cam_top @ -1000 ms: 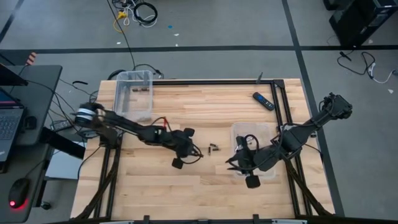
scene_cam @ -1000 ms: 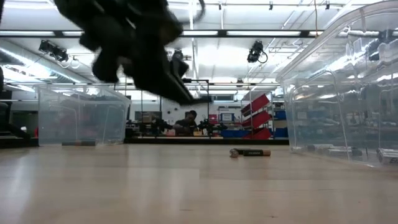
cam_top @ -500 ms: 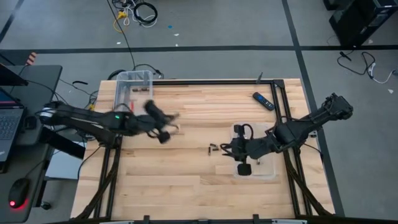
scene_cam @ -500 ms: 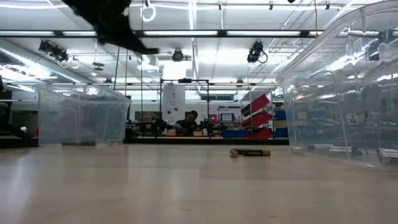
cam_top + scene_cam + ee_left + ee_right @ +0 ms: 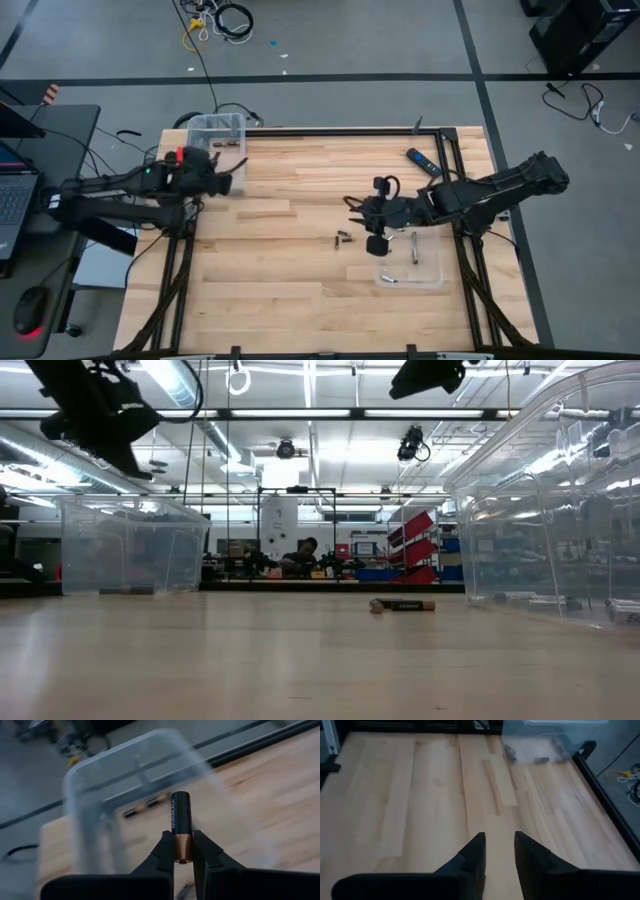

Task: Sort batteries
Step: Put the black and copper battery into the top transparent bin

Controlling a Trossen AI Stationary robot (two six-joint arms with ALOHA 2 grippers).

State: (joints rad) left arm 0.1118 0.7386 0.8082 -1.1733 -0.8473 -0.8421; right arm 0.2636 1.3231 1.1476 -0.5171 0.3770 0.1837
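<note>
The left gripper (image 5: 183, 851) is raised high over the left bin (image 5: 203, 150), pinching a black-and-copper battery (image 5: 180, 824) by its copper end. The right gripper (image 5: 499, 849) hangs above mid-table, fingers parted and empty, beside the right bin (image 5: 432, 275). Three loose batteries (image 5: 342, 238) lie on the table (image 5: 300, 290) — cells inside the bins are blurred.

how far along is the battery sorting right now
Partly done. A few batteries already lie in the left bin and some in the right bin. In hand: the left pincer is shut on a black-and-copper battery over the left bin. Left to do: three loose batteries mid-table, with the right pincer open, empty and above the table near them.
</note>
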